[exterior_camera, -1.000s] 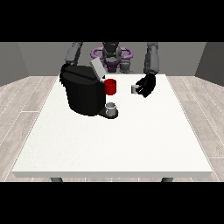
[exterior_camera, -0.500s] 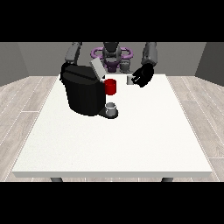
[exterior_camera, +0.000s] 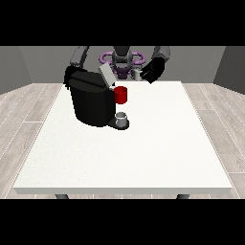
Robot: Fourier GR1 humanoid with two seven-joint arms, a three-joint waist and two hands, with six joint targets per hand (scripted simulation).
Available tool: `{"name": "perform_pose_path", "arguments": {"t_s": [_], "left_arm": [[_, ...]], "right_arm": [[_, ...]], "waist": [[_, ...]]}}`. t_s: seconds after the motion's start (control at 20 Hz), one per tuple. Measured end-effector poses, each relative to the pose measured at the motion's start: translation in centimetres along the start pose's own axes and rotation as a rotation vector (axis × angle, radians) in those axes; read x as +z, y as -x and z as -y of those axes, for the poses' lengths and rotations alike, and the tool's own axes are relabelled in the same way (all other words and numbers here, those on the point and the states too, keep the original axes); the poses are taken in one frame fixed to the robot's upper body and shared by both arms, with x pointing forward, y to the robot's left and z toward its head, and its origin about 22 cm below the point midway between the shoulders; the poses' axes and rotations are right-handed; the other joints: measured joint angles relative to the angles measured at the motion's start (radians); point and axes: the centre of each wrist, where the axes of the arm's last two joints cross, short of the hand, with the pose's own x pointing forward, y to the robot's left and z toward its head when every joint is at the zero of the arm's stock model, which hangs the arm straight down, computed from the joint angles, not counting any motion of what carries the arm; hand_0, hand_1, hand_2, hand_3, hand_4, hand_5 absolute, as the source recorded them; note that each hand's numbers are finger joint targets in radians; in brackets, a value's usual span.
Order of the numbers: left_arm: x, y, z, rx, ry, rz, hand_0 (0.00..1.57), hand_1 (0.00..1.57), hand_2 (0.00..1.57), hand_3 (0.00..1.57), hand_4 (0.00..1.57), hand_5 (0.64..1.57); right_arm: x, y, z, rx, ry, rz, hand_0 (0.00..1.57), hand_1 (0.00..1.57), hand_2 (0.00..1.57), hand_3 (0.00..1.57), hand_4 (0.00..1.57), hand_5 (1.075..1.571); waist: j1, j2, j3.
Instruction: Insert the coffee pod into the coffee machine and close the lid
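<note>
the hand at the view's right (exterior_camera: 152,72) is raised above the counter (exterior_camera: 158,143), fingers curled round the small pale coffee pod (exterior_camera: 137,74) at its inner side. the pod looks light, rigid and smooth, likely best pinched by its sides. the coffee machine (exterior_camera: 91,98) stands well off to the hand's side, lid (exterior_camera: 105,75) tilted open. the other hand is hidden behind the machine; i cannot tell its state.

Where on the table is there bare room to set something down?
The table's whole near half and its right side, beyond the cup, lie bare. It is crowded at the far left, around the coffee machine, its raised lid and red part.
</note>
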Motion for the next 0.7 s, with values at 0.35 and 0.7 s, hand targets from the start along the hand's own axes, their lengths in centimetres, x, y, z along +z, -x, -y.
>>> {"name": "perform_pose_path", "arguments": {"t_s": [0.35,0.7], "left_arm": [[-0.8,-3.3,-2.3,0.054,-0.029,0.04,1.41,1.41,1.44,1.37,0.62,1.571],[-1.5,-5.9,-5.3,0.062,-0.122,0.06,1.36,1.36,1.42,1.36,0.61,1.571]], "right_arm": [[-0.6,-0.2,1.1,-0.023,0.012,0.02,0.0,0.0,0.0,0.0,0.24,1.571],[-2.2,-1.7,1.2,-0.033,-0.041,0.106,0.0,0.0,0.0,0.0,0.12,1.571]], "waist": [[-0.001,0.017,0.0001],[-0.048,0.11,0.0001]]}}
